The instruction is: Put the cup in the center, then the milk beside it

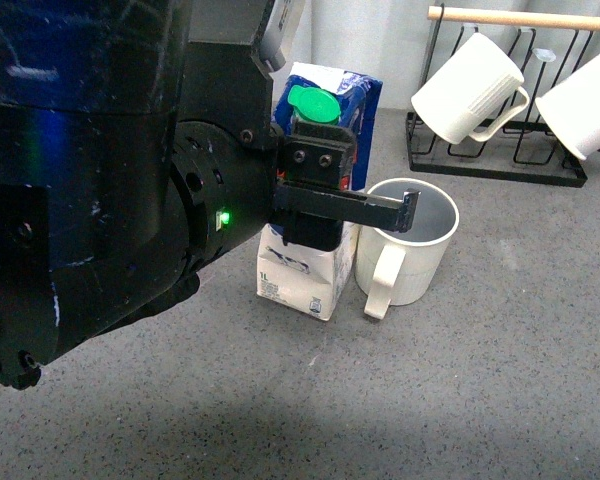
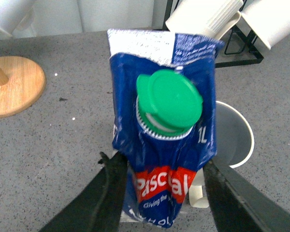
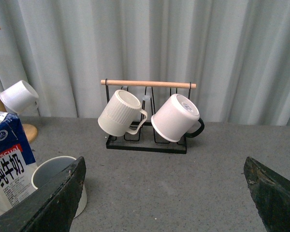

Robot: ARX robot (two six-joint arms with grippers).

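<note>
The blue-and-white Pascual milk carton (image 1: 305,275) with a green cap (image 1: 313,103) stands right against the left side of the cream-white cup (image 1: 412,245), its base at the grey table. The cup is upright with its handle towards me. My left gripper (image 1: 365,200) is partly open around the milk carton's upper body. In the left wrist view both black fingers (image 2: 111,183) stand either side of the carton (image 2: 159,188) at its red logo, with the cup (image 2: 234,140) just beyond. My right gripper (image 3: 164,193) is open and empty above bare table, with the carton (image 3: 9,169) and cup (image 3: 53,169) off to one side.
A black wire rack (image 1: 495,165) with a wooden bar stands at the back right. It holds a ribbed white mug (image 1: 470,90) and a smooth white mug (image 1: 585,100). A round wooden stand base (image 2: 12,84) lies beyond the carton, and a white cup (image 3: 19,96) hangs on that stand.
</note>
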